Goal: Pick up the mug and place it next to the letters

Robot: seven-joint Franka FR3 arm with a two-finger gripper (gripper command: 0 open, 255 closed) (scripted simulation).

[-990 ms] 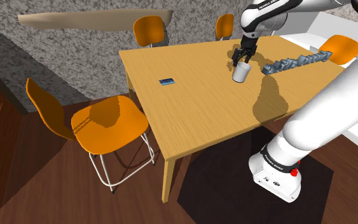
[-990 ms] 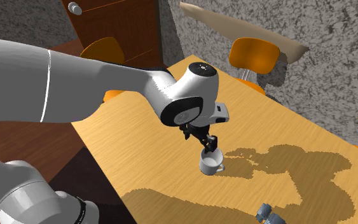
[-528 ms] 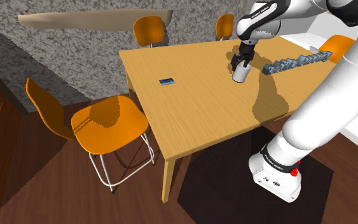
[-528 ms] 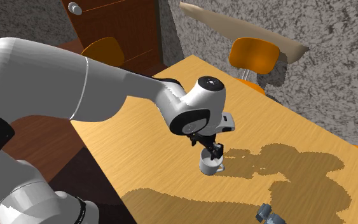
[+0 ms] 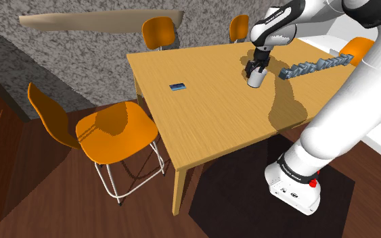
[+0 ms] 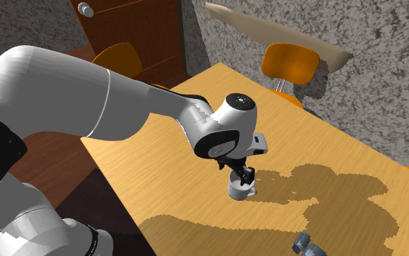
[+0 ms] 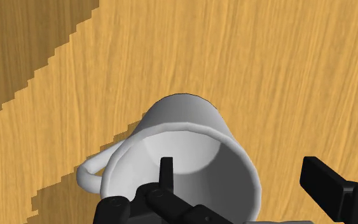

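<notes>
A white mug [image 5: 255,81] stands upright on the wooden table [image 5: 202,115], a little to the shoulder view's left of a row of grey-blue letters [image 5: 315,64]. My black gripper [image 5: 255,69] is open and low over the mug. In the wrist view one finger [image 7: 166,173] reaches inside the mug [image 7: 190,127] and the other finger [image 7: 323,184] stands outside its wall, neither pressing on it. The mug's handle [image 7: 91,173] sticks out to the side away from the outer finger. The second exterior view has the gripper [image 6: 240,174] right on top of the mug [image 6: 240,190], with one end of the letters [image 6: 306,246] at the lower edge.
A small dark blue flat object [image 5: 178,86] lies on the table toward the shoulder view's left. Orange chairs stand around the table: one [image 5: 114,132] at its near-left side, others [image 5: 160,30] along the far edge. The arm's shadow darkens the tabletop near the mug.
The gripper has come down from just above the mug until its fingers straddle the rim. The jaws stayed open and the mug has not moved.
</notes>
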